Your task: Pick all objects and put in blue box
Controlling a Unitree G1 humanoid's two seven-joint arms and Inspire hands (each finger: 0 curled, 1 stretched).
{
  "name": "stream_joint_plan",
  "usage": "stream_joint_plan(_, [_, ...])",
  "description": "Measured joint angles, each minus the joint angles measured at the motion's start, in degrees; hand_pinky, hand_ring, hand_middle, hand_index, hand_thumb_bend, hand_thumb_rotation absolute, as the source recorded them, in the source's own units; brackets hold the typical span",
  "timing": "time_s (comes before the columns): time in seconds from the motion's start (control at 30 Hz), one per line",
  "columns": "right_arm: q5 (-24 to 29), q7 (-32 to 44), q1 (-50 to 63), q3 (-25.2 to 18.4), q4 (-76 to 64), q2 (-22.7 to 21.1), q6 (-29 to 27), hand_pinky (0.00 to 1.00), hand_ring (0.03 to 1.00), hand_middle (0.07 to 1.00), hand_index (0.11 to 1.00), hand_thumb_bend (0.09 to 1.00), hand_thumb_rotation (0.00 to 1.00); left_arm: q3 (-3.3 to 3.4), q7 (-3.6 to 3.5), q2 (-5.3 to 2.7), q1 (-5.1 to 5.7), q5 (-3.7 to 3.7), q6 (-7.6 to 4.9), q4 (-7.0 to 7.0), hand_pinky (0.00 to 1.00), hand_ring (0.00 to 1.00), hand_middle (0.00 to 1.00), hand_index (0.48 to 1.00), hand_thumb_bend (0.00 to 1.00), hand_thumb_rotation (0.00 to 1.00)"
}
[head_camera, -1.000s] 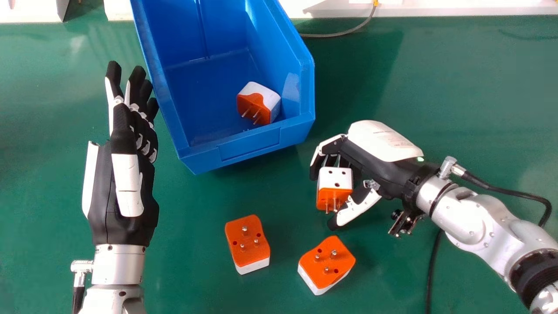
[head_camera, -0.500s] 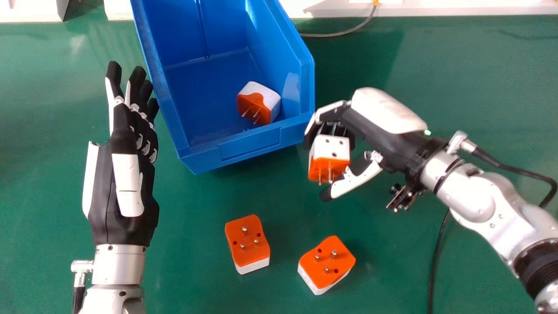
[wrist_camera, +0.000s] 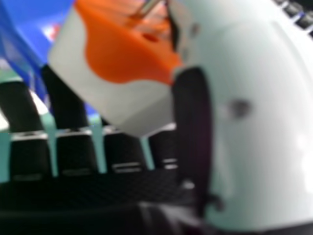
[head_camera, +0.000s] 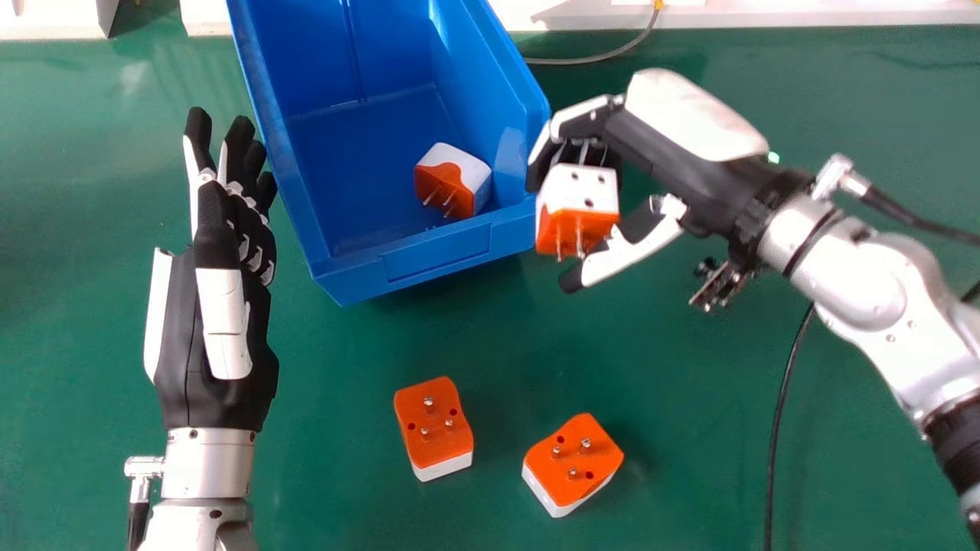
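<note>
Four plug adapters: held adapter (head_camera: 578,199), clasped in the curled right hand (head_camera: 658,145) beside the blue bin (head_camera: 436,252); boxed adapter (head_camera: 452,180), inside; near-left adapter (head_camera: 434,427) and near-right adapter (head_camera: 573,463), on the green table (head_camera: 337,474). Probably light, rigid, smooth; grip opposite flat sides, clear of pins (head_camera: 579,239). Bin rim bars a level path. Left hand (head_camera: 218,337): extended.

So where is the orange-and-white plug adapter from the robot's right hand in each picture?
Head view: the adapter is right of centre, just right of the blue plastic box, held between the fingers and thumb of the right hand.
Right hand view: the adapter is seen close up, between the black fingers and the thumb.
Shared landmark: the blue plastic box, beyond the adapter in the right hand view.
</note>
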Motion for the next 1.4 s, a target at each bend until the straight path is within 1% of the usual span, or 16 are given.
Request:
stream_joint_plan(0.2, [-0.1,1.4,-3.1,-0.5,-1.2,0.0,1.3,0.35,0.391,0.487,0.527,0.515,0.00,-0.04,0.00,-0.02,-0.05,0.00,0.01,0.01,1.00,1.00,1.00,1.000,0.85,1.00])
stream_joint_plan(0.4, [-0.2,1.8,-8.3,-0.4,1.7,0.5,2.1,0.34,0.389,0.488,0.528,0.515,0.00,-0.01,-0.14,-0.01,-0.07,-0.19,0.01,0.02,1.00,1.00,1.00,1.000,0.86,1.00])
stream_joint_plan(0.57, [-0.3,1.8,-13.7,0.0,7.5,2.8,1.6,0.34,0.387,0.486,0.530,0.514,0.00,-0.03,-0.11,-0.02,-0.07,-0.15,0.00,-0.03,1.00,1.00,1.00,1.000,0.86,1.00])
stream_joint_plan(0.7, [-0.4,1.2,-17.2,0.3,12.3,4.8,0.5,0.34,0.387,0.483,0.532,0.514,0.00,-0.02,-0.08,-0.02,-0.07,0.03,-0.01,-0.02,1.00,1.00,1.00,1.000,0.86,1.00])
stream_joint_plan(0.83, [-0.6,0.2,-20.1,0.6,16.6,6.4,0.1,0.35,0.387,0.480,0.532,0.514,0.00,-0.01,0.14,-0.02,-0.06,0.23,-0.01,-0.02,1.00,1.00,1.00,1.000,0.86,1.00])
stream_joint_plan(1.03, [-0.9,-1.6,-25.1,1.1,22.0,8.5,1.0,0.36,0.395,0.474,0.531,0.515,0.00,-0.02,0.18,0.00,-0.05,0.24,-0.02,-0.03,1.00,1.00,1.00,1.000,0.86,1.00])
stream_joint_plan(1.2, [-4.3,-5.3,-28.3,3.0,25.7,10.2,2.4,0.41,0.415,0.463,0.529,0.517,0.00,-0.06,0.10,0.02,-0.03,0.24,-0.02,-0.04,1.00,1.00,1.00,1.000,0.86,1.00])
stream_joint_plan(1.3, [-7.0,-8.9,-30.3,4.8,28.9,11.6,3.5,0.40,0.417,0.466,0.526,0.517,0.00,-0.07,0.03,0.02,-0.02,0.19,-0.03,-0.03,1.00,1.00,1.00,1.000,0.86,1.00])
stream_joint_plan(1.4, [-8.2,-11.0,-32.1,5.8,31.9,13.1,4.8,0.40,0.416,0.473,0.523,0.517,0.00,-0.08,-0.16,0.04,-0.03,0.19,-0.06,-0.01,1.00,1.00,1.00,1.000,0.86,1.00])
